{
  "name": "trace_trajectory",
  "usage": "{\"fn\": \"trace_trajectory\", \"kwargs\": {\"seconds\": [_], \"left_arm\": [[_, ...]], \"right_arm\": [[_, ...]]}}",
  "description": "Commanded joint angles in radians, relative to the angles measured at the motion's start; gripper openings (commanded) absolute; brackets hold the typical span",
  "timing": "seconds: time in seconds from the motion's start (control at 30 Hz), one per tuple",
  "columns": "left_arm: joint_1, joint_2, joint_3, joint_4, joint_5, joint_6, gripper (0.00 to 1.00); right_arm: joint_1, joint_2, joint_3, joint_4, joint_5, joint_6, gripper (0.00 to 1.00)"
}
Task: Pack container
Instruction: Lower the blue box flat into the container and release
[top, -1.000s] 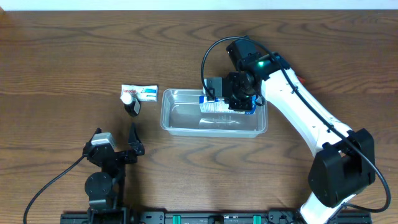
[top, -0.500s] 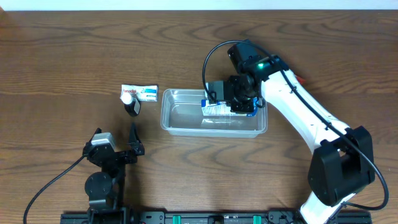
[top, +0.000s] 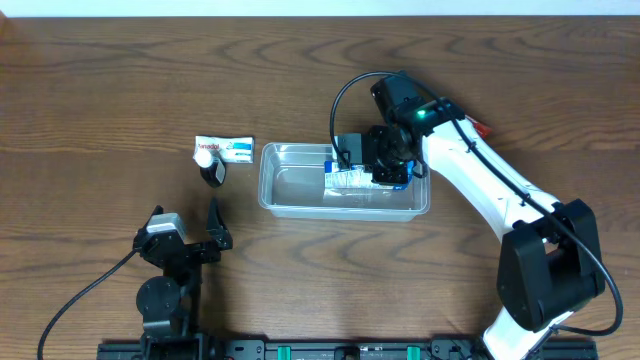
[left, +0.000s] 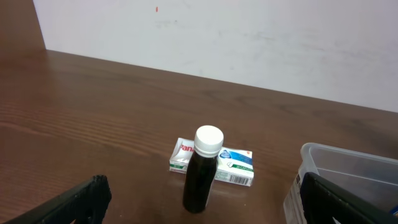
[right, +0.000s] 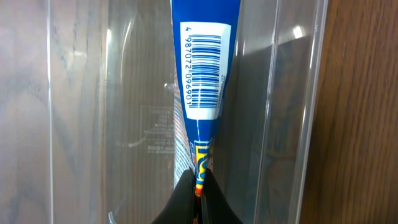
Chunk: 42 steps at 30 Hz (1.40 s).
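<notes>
The clear plastic container (top: 290, 196) lies at the table's middle; it also shows in the right wrist view (right: 93, 93) and at the right edge of the left wrist view (left: 348, 168). My right gripper (top: 385, 165) is over its right half, shut on the edge of a blue printed carton (right: 202, 68) held inside the tub; the jaws (right: 198, 190) pinch it. My left gripper (top: 190, 245) is open and empty near the front left. A dark bottle with a white cap (left: 202, 177) stands before a white medicine box (left: 233, 165), left of the container.
The bottle (top: 210, 170) and medicine box (top: 232, 150) sit left of the tub. A white wall (left: 249, 37) backs the table's far edge. A black cable loops above the right gripper (top: 345, 100).
My right gripper has moved slightly right and toward the front with the blue carton, lowering it into the tub. The left arm has not moved.
</notes>
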Motion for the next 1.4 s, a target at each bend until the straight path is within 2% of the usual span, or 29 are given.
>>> {"fn": "trace_trajectory", "kwargs": {"seconds": [0.0, 0.1, 0.13, 0.2, 0.63, 0.9, 1.03, 1.27, 1.37], "left_arm": [[0.004, -0.001, -0.016, -0.037, -0.011, 0.002, 0.98], [0.004, -0.001, -0.016, -0.037, -0.011, 0.002, 0.98], [0.004, -0.001, -0.016, -0.037, -0.011, 0.002, 0.98], [0.004, -0.001, -0.016, -0.037, -0.011, 0.002, 0.98], [0.004, -0.001, -0.016, -0.037, -0.011, 0.002, 0.98], [0.004, -0.001, -0.016, -0.037, -0.011, 0.002, 0.98], [0.004, -0.001, -0.016, -0.037, -0.011, 0.002, 0.98], [0.004, -0.001, -0.016, -0.037, -0.011, 0.002, 0.98], [0.004, -0.001, -0.016, -0.037, -0.011, 0.002, 0.98]], "right_arm": [[-0.013, 0.014, -0.034, 0.002, 0.016, -0.011, 0.04], [-0.014, 0.014, -0.034, 0.002, 0.016, 0.001, 0.27], [-0.014, 0.014, -0.034, 0.002, 0.016, 0.009, 0.32], [-0.014, 0.013, -0.034, 0.0, 0.015, 0.028, 0.36], [0.025, -0.011, -0.032, -0.03, 0.015, 0.088, 0.36], [0.072, -0.114, -0.032, -0.056, 0.008, 0.099, 0.36], [0.09, -0.174, -0.032, -0.076, 0.008, 0.13, 0.41], [0.1, -0.218, -0.032, -0.113, 0.006, 0.196, 0.42], [0.1, -0.217, -0.032, -0.111, -0.039, 0.248, 0.48]]}}
